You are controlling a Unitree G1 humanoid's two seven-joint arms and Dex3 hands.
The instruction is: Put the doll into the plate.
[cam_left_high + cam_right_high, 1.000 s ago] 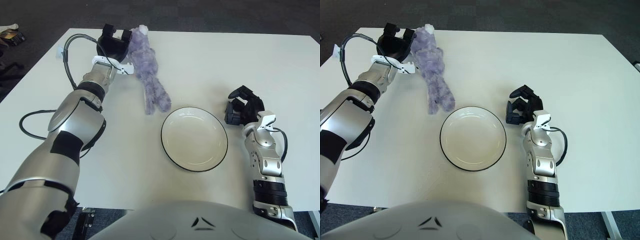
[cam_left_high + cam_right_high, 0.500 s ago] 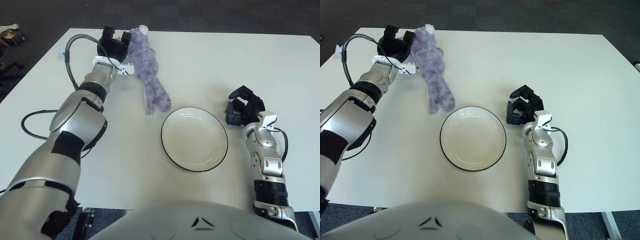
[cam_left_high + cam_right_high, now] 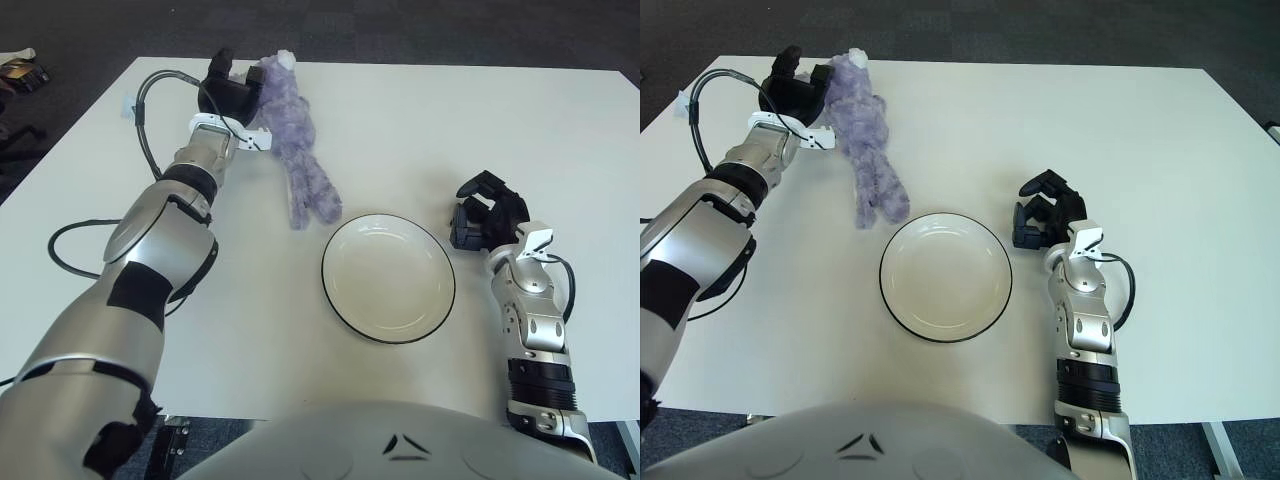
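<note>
Plate (image 3: 388,277) lies nearest on the white table (image 3: 420,130), empty, just left of the right hand (image 3: 487,220), whose dark fingers (image 3: 472,188) are curled on nothing. Beyond the plate's far-left rim, the purple doll (image 3: 297,150) stretches lengthwise, legs toward the plate, head at the far end. There the left hand (image 3: 228,96) presses against the doll's head, fingers (image 3: 249,92) touching it; whether they actually grip it cannot be told.
</note>
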